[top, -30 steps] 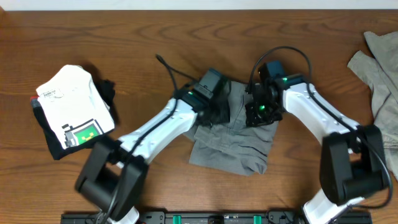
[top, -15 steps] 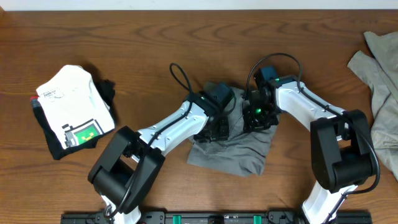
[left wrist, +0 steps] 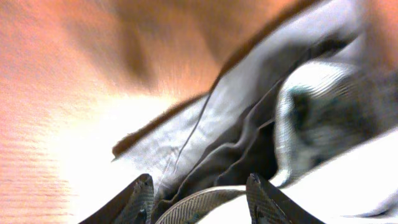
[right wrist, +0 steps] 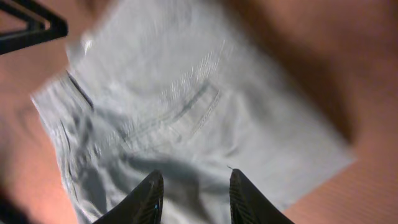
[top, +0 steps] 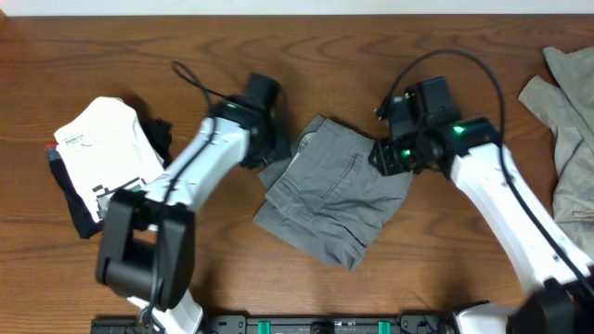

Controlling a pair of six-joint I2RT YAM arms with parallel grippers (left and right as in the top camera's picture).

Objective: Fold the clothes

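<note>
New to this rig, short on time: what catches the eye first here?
Grey shorts lie folded at the middle of the wooden table, the left gripper at their left edge and the right gripper, fingers apart, over their upper right corner. At far left a folded white shirt sits on a dark garment; another grey garment lies crumpled at the right edge.

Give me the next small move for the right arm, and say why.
Probably lower the right gripper to the upper right corner of the grey shorts. They lie folded but uneven, and its jaws stand apart above the cloth with nothing between them. A crumpled garment further right waits unfolded.
</note>
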